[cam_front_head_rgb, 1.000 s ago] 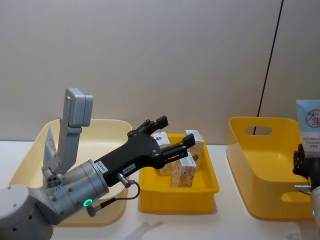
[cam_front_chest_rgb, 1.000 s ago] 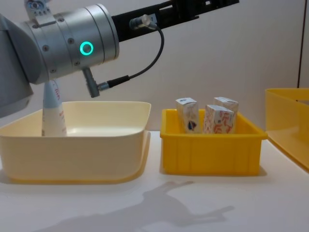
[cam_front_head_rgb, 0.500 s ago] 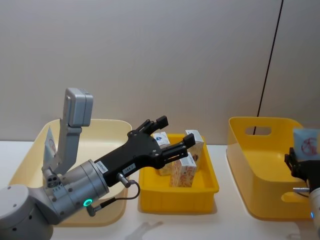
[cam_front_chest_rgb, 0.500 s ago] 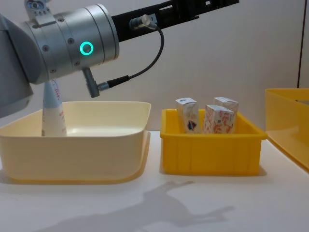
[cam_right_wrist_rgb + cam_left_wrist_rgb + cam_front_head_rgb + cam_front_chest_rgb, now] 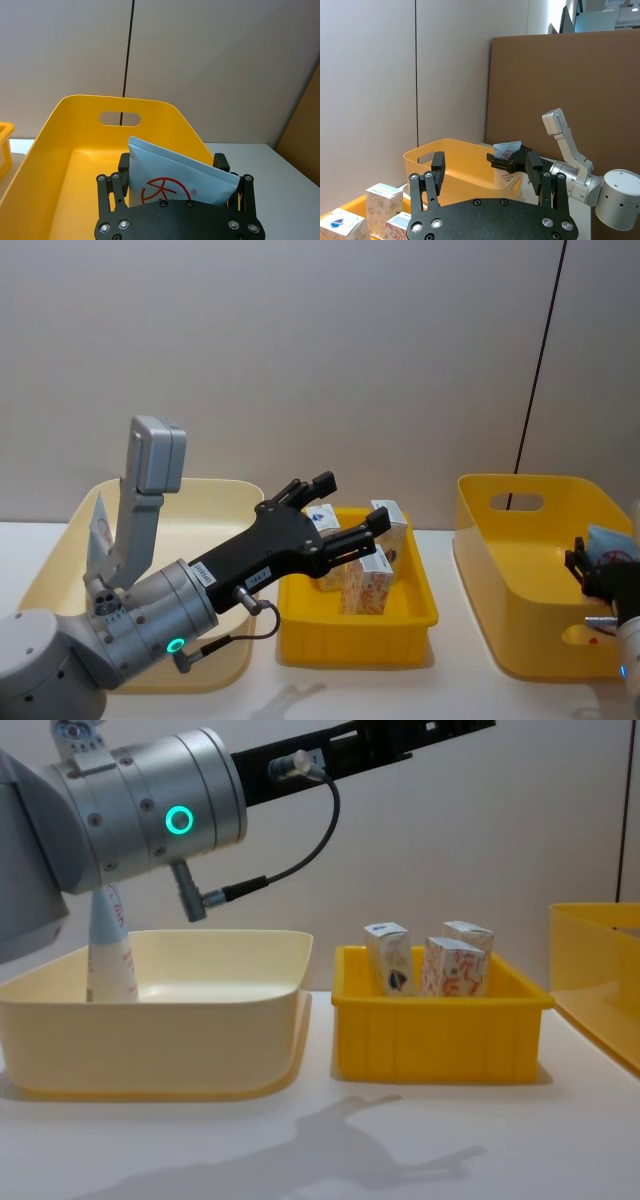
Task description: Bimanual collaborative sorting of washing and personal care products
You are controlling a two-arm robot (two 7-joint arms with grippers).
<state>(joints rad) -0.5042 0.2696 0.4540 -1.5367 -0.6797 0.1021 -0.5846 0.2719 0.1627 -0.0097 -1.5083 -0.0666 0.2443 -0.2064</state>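
My right claw [image 5: 600, 575], out at three o'clock, has opened to release a pale-blue plastic squeeze tube [image 5: 175, 175] with a red mark. The tube is tilted between the open fingers, dropping into the deep yellow plastic bin [image 5: 65, 165]. My left claw [image 5: 345, 505] hangs with fingers apart over the shallow yellow plastic tray [image 5: 435, 1040] at centre, poised above the small white cartons with orange-red patterning [image 5: 455, 968]. A second pale-blue tube [image 5: 108, 945] stands in the cream plastic bin [image 5: 150, 1040] at nine o'clock. The white surface [image 5: 400, 1140] is plain, with a beige wall [image 5: 300, 340] behind and a brown board [image 5: 560, 90] at the right side.
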